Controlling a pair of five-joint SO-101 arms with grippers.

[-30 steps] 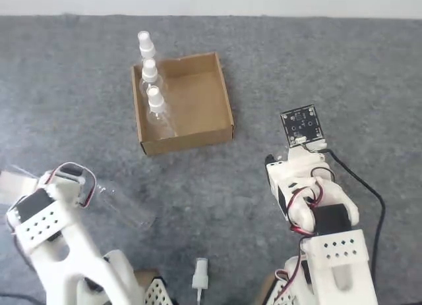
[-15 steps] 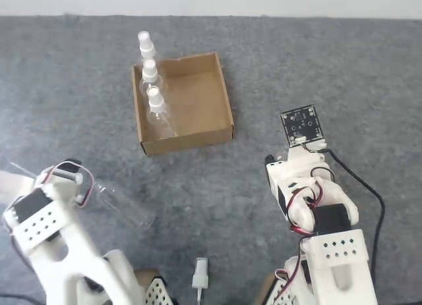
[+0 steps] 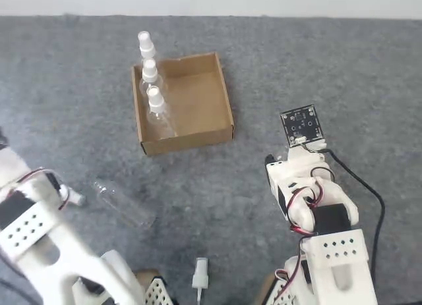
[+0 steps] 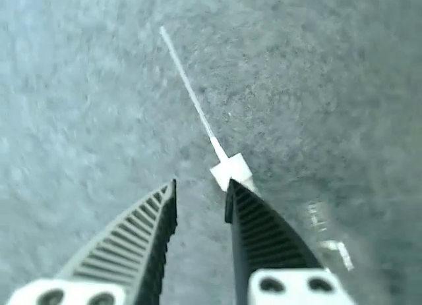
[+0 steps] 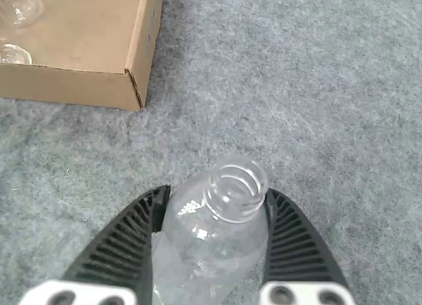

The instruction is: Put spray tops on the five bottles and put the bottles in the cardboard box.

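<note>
A: The right gripper point(image 5: 217, 192)?
B: Clamped on the uncapped clear plastic bottle point(image 5: 217, 229), near the brown cardboard box point(image 5: 66, 87).
A: The left gripper point(image 4: 201, 193)?
B: Narrowly parted, empty. The white spray top point(image 4: 231, 170) lies on the table, well below the fingertips; closing now wouldn't touch it.

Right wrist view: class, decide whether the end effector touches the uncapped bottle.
Touching. In the right wrist view, the right end effector has both fingers pressed against the uncapped bottle.

a grey carpeted table point(image 3: 343, 74) runs back to a pale wall point(image 3: 264, 0)
</note>
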